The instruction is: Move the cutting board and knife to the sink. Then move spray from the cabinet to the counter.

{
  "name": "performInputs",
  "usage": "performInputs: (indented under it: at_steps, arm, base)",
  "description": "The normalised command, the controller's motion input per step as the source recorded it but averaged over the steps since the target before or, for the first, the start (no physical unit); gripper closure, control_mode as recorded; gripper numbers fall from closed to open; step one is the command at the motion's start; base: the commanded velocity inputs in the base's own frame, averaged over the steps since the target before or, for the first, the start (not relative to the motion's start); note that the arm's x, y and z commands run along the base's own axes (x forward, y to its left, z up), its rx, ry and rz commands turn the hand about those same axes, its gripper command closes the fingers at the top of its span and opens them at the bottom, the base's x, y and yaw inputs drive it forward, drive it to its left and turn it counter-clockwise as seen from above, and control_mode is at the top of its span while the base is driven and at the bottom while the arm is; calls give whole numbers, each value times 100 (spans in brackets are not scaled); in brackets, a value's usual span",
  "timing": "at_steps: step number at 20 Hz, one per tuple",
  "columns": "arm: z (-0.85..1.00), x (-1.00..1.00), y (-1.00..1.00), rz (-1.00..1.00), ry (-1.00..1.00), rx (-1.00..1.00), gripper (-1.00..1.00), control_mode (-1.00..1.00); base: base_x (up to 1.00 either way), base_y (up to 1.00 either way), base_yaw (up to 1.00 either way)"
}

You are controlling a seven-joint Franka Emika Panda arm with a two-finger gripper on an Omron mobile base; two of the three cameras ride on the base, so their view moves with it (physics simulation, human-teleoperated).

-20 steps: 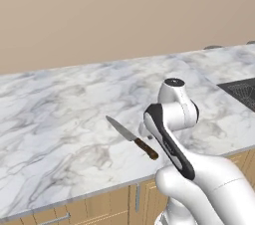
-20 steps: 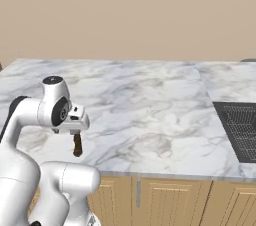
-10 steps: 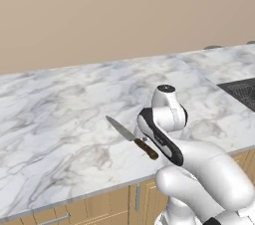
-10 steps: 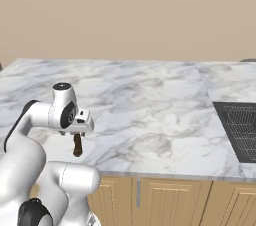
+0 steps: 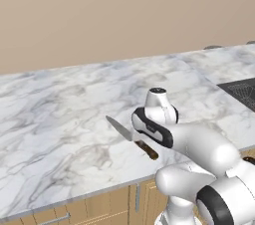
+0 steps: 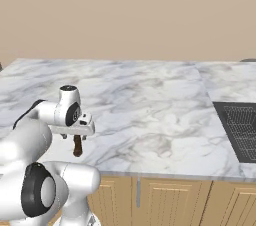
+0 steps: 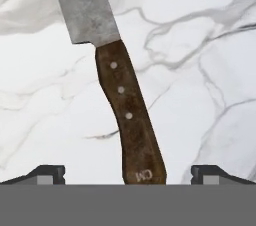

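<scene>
The knife (image 7: 120, 85) lies flat on the white marble surface (image 5: 60, 114), near its front edge, with the dark wooden handle pointing toward that edge and the silver blade pointing away, toward the wall. In the left base view the blade (image 5: 118, 128) comes out to the left from under the white arm, and the end of the handle (image 5: 147, 151) shows just below the arm, a little back from the front edge of the surface. In the right base view the handle end (image 6: 77, 146) hangs dark under the hand, close to the front edge. The gripper (image 7: 128, 172) is above the handle with its jaws spread wide — in the hand view the two dark fingertips (image 7: 47, 172) stand far apart at the bottom corners, one on each side of the handle, and neither touches it. The handle carries three small pale rivets in a row. Around the knife the marble is bare on all sides, so there is open room to the left, to the right and toward the wall. The sink (image 6: 240, 130) is a dark basin with a wire rack at the right end of the surface, well apart from the knife; in the left base view its corner (image 5: 241, 92) shows at the right edge. Below the front edge there are light wood drawer fronts (image 6: 170, 202). I count one knife, one sink and one gripper.
</scene>
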Motion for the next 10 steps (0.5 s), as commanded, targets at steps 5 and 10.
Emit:
performInputs:
  at_steps: [5, 10]
  arm:
    - [-31, 13, 2, 0, 3, 0, -100, -100]
    - [-26, 11, 0, 0, 2, 0, -100, -100]
  base:
    - [0, 0, 0]
    - [0, 0, 0]
